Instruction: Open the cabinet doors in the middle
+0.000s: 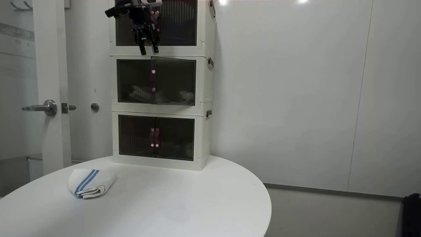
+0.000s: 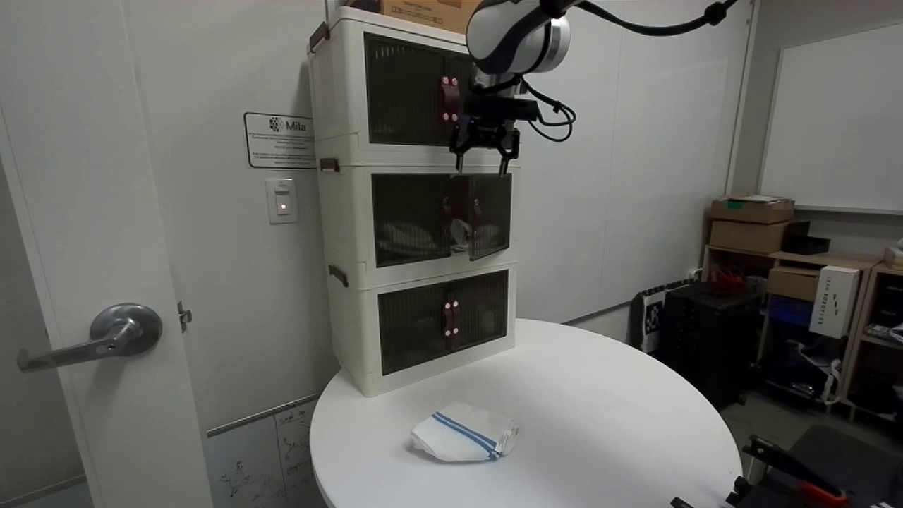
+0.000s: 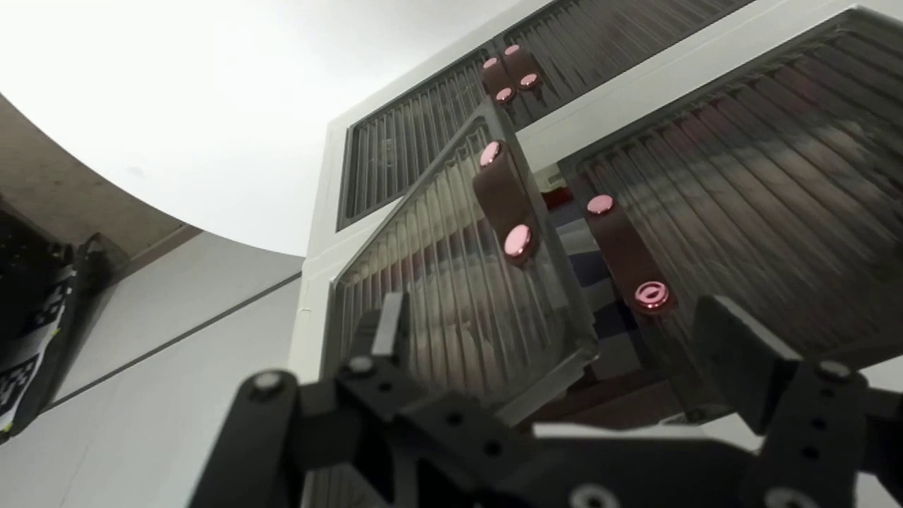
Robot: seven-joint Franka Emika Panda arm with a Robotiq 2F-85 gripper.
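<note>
Claw (image 2: pixel 481 171) spread, gripping nothing, near the top of the middle cabinet doors (image 1: pixel 159 80). Facing them, I see the right door (image 2: pixel 492 215) ajar, left door (image 2: pixel 411 220) apparently shut. Risk: misaligned descent could strike the ajar door's edge, swinging it closed.

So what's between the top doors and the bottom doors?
The middle doors, one ajar, sit between the top doors and the bottom doors; both exterior views show that.

Both exterior views faced the cabinet stack (image 1: pixel 164 108) obliquely, well back, from opposing sides; the wrist view, near, looked down the stack's front; all shared the table (image 2: pixel 600 409).
</note>
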